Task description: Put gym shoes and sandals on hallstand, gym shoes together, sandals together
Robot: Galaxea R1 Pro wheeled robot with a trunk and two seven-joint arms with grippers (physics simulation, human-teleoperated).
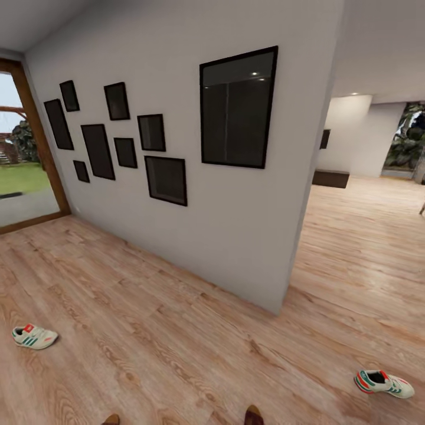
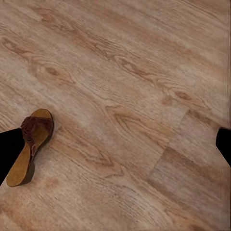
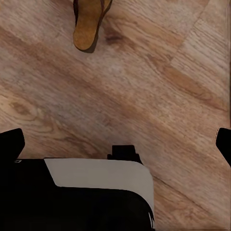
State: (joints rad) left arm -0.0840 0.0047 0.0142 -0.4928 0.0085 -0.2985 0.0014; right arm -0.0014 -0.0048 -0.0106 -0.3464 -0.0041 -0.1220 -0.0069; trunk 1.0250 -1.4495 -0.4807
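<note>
Two white gym shoes with green stripes lie far apart on the corridor floor (image 1: 177,330): one gym shoe (image 1: 34,336) at the left, the other gym shoe (image 1: 383,382) at the right. The tips of two brown sandals peek in at the bottom edge of the head view, one sandal (image 1: 111,419) and the other sandal (image 1: 254,415). My left gripper (image 2: 115,147) hangs open above the planks, with a sandal (image 2: 30,144) lying on the floor beside one fingertip (image 2: 9,149). My right gripper (image 3: 118,142) is open too, with a sandal (image 3: 89,21) on the floor beyond it. The hallstand is out of view.
A white wall (image 1: 177,195) with several black frames runs across ahead and ends at a corner (image 1: 282,307). A glass door (image 1: 23,159) stands at the far left. An open room (image 1: 366,236) lies to the right. My own base (image 3: 96,197) shows under the right wrist.
</note>
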